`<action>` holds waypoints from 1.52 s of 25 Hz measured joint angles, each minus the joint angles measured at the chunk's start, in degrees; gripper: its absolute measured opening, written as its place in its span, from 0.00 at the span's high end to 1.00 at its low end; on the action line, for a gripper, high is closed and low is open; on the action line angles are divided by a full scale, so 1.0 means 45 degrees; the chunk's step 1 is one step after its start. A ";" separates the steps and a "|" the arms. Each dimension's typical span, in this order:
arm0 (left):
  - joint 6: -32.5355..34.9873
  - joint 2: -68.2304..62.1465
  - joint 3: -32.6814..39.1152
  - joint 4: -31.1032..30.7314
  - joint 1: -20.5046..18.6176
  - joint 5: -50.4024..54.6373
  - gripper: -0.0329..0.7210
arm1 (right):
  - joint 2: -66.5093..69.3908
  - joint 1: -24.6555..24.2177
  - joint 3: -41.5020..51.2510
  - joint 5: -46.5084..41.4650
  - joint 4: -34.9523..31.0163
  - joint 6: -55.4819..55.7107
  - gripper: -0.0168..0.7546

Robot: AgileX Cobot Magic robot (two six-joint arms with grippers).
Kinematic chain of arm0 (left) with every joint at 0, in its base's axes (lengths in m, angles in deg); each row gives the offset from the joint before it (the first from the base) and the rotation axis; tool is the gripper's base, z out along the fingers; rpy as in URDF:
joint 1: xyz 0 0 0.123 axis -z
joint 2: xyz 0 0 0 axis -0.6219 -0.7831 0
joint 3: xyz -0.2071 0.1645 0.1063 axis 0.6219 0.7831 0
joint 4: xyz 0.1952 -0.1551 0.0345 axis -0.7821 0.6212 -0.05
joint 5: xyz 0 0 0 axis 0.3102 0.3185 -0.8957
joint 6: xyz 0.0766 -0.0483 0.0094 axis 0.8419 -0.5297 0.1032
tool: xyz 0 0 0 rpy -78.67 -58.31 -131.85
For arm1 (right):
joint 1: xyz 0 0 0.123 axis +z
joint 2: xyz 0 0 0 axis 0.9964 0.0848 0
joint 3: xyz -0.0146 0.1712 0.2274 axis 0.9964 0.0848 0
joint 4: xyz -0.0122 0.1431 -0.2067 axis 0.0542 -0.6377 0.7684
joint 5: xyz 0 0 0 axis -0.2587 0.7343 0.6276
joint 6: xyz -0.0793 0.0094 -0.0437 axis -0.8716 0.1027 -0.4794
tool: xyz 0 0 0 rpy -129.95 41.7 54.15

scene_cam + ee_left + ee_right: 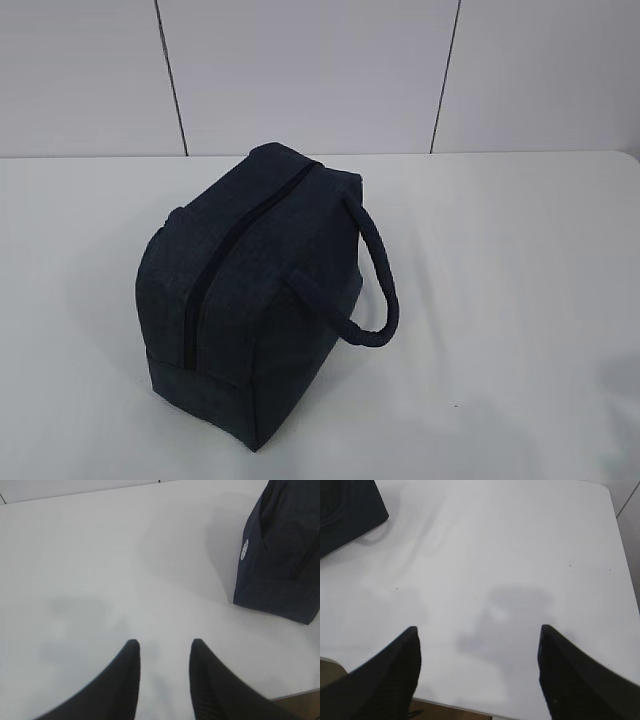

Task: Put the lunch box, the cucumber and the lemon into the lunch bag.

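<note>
Lunch bag is sitting alone on the white desk, left of centre in the exterior view, zipper running along the top and looking closed, one loop handle drooping off its right side. No arms are showing in the exterior view. Left gripper is hovering over bare desk with its two dark fingers partly spread, nothing between them; the bag is sitting well off to its upper right in the left wrist view, with a small white mark showing on the fabric. Right gripper is hanging over the desk near its front edge, fingers spread wide and gripping nothing; a corner of the bag is showing at the top left of the right wrist view.
</note>
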 joint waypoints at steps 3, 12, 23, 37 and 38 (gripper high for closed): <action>0.0000 0.0000 0.0000 0.0000 0.0000 0.0000 0.64 | 0.0000 0.0000 0.0000 0.0000 0.0000 0.0000 0.26; 0.0000 0.0000 0.0000 0.0000 0.0000 0.0000 0.64 | 0.0000 0.0000 0.0000 0.0000 0.0000 0.0000 0.26; 0.0000 0.0000 0.0000 0.0000 0.0000 0.0000 0.64 | 0.0000 0.0000 0.0000 -0.0045 0.0000 0.0000 0.26; 0.0000 0.0000 0.0000 0.0000 0.0000 0.0000 0.64 | 0.0000 0.0000 0.0000 -0.0045 0.0000 0.0000 0.26; 0.0000 0.0000 0.0000 0.0000 0.0000 0.0000 0.64 | 0.0000 0.0000 0.0000 -0.0045 0.0000 0.0000 0.26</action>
